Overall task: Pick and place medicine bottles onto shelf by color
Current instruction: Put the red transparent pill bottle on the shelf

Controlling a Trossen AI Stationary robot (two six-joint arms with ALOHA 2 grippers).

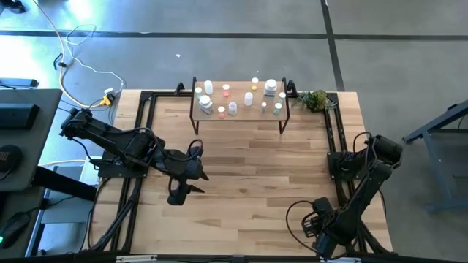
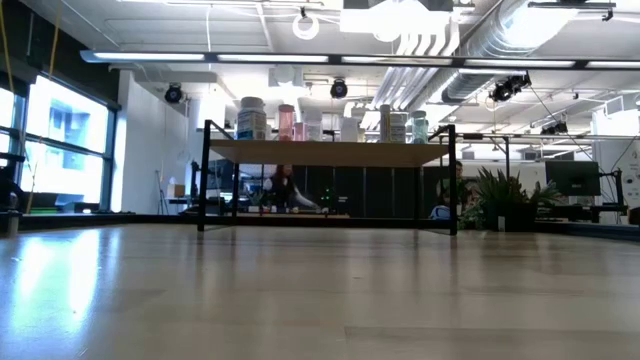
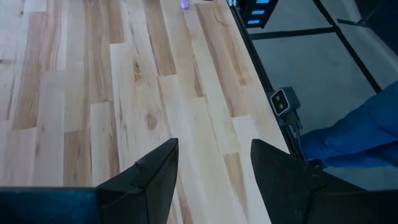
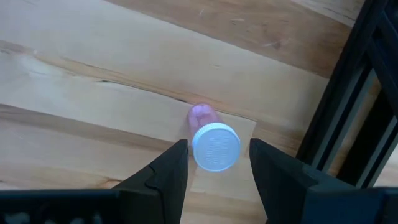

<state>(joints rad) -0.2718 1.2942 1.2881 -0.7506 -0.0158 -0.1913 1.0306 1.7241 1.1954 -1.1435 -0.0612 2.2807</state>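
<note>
At desk's far edge, shelf point(image 1: 241, 117) carries medicine bottles point(image 1: 270, 88); no label legible. Right gripper point(image 4: 214, 163) at near right corner, fingers straddling white-capped bottle point(image 4: 215, 147), contact unclear. Left gripper point(image 3: 214, 163) released, over bare desk point(image 3: 124, 93).

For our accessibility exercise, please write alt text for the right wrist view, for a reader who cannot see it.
A small pink bottle with a white cap stands on the light wooden table, seen from above between the open fingers of the right gripper. A black metal frame runs along the table's edge.
</note>
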